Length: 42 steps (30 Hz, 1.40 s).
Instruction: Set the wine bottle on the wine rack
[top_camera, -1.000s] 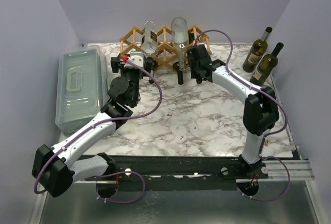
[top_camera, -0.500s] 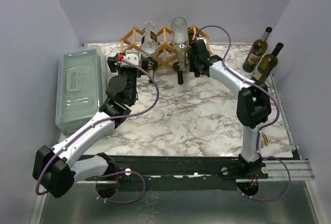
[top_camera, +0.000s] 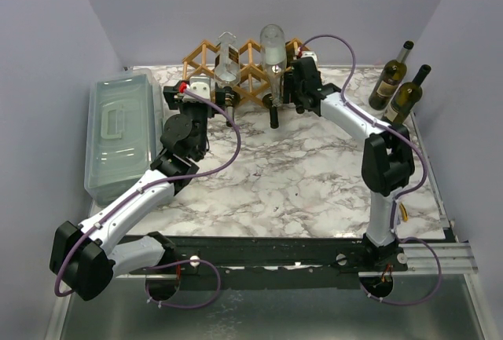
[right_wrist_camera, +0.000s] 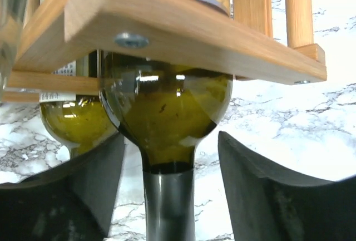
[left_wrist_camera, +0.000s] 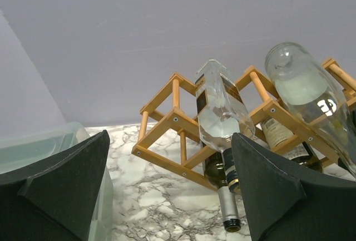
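The green wine bottle lies seated in the wine rack's lower cell, with the right gripper spread clear around its neck and the left gripper spread empty before the rack, so seemingly only withdrawal remains.

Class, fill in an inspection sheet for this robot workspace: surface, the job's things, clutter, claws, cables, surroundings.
Surface: white grey-veined marble tabletop; no spills seen.
Job's things: light wooden lattice wine rack at the back edge; dark green glass wine bottle lies in a lower cell, neck towards the arms; two clear glass bottles lie on top; two upright green wine bottles stand at the right.
Clutter: grey-green lidded plastic box at the left.
Claws: left claw open, empty, facing the rack; right claw open astride the green bottle's neck, gaps on both sides.
Cables: purple cables loop along both arms.
Surroundings: plain pale lilac walls; a small yellow-orange object beside the right arm, a dark rail at the front.
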Motion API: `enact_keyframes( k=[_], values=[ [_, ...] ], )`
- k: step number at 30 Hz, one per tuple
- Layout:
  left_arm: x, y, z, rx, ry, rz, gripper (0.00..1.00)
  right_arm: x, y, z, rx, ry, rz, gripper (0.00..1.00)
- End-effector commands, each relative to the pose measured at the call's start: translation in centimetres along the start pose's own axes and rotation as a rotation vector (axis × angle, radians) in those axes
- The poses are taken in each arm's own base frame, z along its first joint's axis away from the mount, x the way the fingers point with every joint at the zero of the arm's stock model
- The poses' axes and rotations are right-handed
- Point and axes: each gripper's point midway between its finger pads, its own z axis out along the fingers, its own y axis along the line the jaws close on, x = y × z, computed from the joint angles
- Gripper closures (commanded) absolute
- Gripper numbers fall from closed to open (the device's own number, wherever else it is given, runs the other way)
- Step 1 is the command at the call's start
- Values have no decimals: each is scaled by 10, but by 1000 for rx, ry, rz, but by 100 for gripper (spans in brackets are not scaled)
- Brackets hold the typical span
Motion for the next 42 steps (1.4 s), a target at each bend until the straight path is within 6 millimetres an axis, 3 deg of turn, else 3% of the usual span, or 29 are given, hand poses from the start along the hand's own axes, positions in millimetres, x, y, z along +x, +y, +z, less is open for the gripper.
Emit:
enact_keyframes(
  k=[1, 8, 12, 17, 21, 25, 29, 33, 34, 36, 42],
  values=[
    [2, -4, 0, 26, -6, -23, 9, -6, -3, -21, -20, -20, 4, 27],
    [-2, -2, -1, 22, -14, -28, 9, 7, -22, -72, -37, 5, -33, 22],
    [-3, -3, -1, 26, -14, -41, 9, 16, -53, -100, 43, -26, -78, 20],
    [-3, -5, -2, 39, -9, -61, 9, 24, -93, -116, 128, -41, -65, 21],
    [-2, -8, -3, 45, -6, -61, 9, -2, -133, -128, 173, -99, 68, 20],
    [-3, -7, -4, 46, -7, -55, 9, -39, -194, -143, 312, -203, 234, 20],
    [-5, -4, -5, 35, -10, -50, 9, -70, -238, -158, 401, -279, 325, 21],
    [-5, -4, -5, 34, -11, -55, 9, -91, -273, -169, 521, -323, 354, 21],
    [-5, -4, -5, 37, -11, -57, 9, -93, -293, -173, 579, -334, 374, 21],
    [-6, -4, -5, 38, -13, -63, 9, -99, -313, -178, 629, -355, 399, 21],
    [-7, -6, -6, 44, -15, -74, 9, -115, -344, -179, 696, -416, 448, 23]
  ],
)
